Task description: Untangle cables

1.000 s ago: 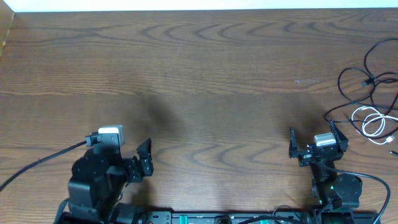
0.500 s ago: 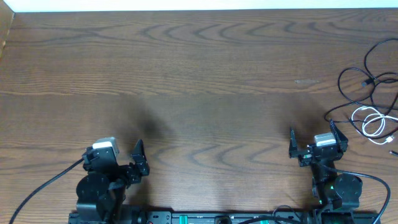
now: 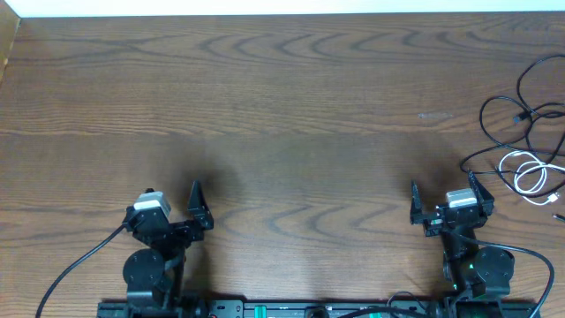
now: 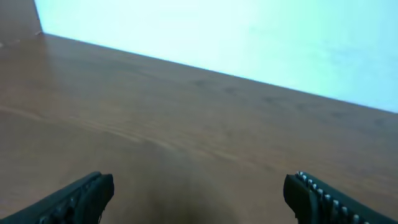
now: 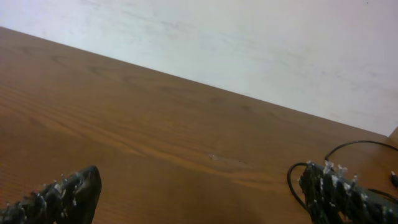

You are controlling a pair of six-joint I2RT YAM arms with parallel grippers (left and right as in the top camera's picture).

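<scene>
a broad brown wood-grain table point(image 3: 282, 106) fills the overhead view; both black arms sit at the table's near edge, one toward its left corner and one toward its right corner; the left gripper point(image 3: 170, 201) has its two black fingers spread wide apart, with nothing between them and only bare table ahead in the left wrist view point(image 4: 199, 202); the right gripper point(image 3: 443, 190) is likewise spread wide, holding nothing, its toothed fingertips point(image 5: 339, 190) clear of the wood in the right wrist view; the thin black cables point(image 3: 518, 116) lie in loose overlapping loops at the table's right edge, running off that edge, and one black loop point(image 5: 357, 142) shows on the table just beyond the right finger, whether touching it i cannot tell; the small white cable coil point(image 3: 530, 183) rests among the black loops at the same right edge, nearer the table's near side, apart from both grippers
</scene>
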